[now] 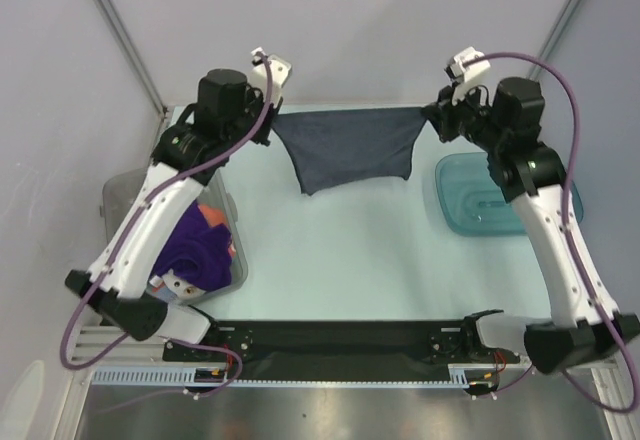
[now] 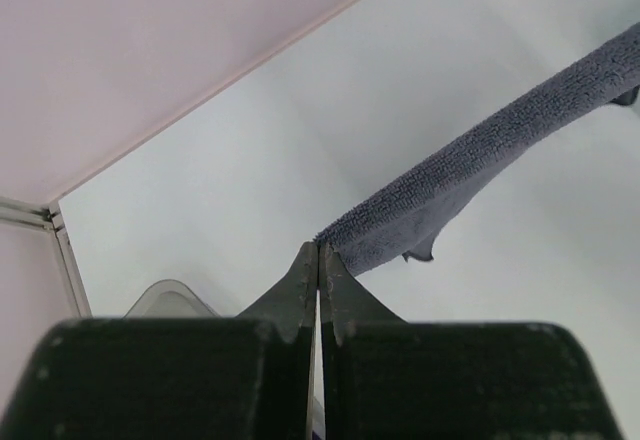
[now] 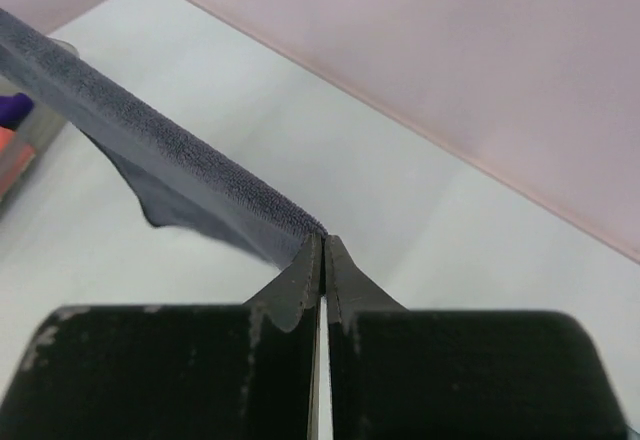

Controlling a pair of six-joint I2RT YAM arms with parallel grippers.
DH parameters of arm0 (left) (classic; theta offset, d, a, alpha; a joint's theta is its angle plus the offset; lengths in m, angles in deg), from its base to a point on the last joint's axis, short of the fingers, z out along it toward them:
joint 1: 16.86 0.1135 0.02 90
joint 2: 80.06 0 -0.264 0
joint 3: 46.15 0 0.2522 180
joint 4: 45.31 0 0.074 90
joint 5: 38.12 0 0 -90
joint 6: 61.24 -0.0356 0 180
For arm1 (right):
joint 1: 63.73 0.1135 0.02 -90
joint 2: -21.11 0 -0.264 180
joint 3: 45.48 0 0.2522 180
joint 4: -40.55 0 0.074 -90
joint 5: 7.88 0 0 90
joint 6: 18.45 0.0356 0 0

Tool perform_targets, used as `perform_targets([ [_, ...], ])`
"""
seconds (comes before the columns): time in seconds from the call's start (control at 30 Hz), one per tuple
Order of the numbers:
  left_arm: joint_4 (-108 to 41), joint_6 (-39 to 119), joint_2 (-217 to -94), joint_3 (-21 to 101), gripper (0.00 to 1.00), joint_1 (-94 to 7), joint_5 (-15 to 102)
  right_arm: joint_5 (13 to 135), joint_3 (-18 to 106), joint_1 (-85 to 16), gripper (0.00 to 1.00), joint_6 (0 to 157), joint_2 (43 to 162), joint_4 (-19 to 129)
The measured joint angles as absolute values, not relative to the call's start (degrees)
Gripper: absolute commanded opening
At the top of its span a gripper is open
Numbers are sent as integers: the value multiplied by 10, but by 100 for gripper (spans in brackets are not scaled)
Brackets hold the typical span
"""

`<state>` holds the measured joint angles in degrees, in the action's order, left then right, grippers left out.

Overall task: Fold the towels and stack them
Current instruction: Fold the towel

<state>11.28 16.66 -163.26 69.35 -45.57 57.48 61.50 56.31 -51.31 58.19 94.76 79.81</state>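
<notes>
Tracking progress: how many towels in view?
3: navy-grey towel stretched between left gripper and right gripper; purple towel and orange towel in clear bin, left. Others may hide underneath.

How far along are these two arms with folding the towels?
Early on. Done: no folded towel or stack is visible. In hand: the dark grey towel hangs stretched between the left pincer and the right pincer, both shut on its top corners. Left: folding it, then the purple towel and orange towel lying crumpled in the clear bin.

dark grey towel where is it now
Top view: the dark grey towel hangs stretched over the table's far side, between the left gripper and the right gripper, each pinching a corner.
</notes>
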Motion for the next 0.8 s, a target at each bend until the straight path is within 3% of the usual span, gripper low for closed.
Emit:
perform_targets([
  [0.23, 179, 178, -1515, 684, 0, -529, 594, 646, 518, -444, 0, 601, 783, 848],
  [0.43, 195, 215, -1480, 610, 0, -537, 597, 671, 425, -405, 0, 631, 712, 836],
  [0.63, 169, 243, -1578, 490, 1, -523, 606, 690, 240, -402, 0, 669, 783, 737],
  [0.8, 122, 247, -1698, 462, 0, -466, 586, 693, 198, -419, 0, 681, 934, 660],
])
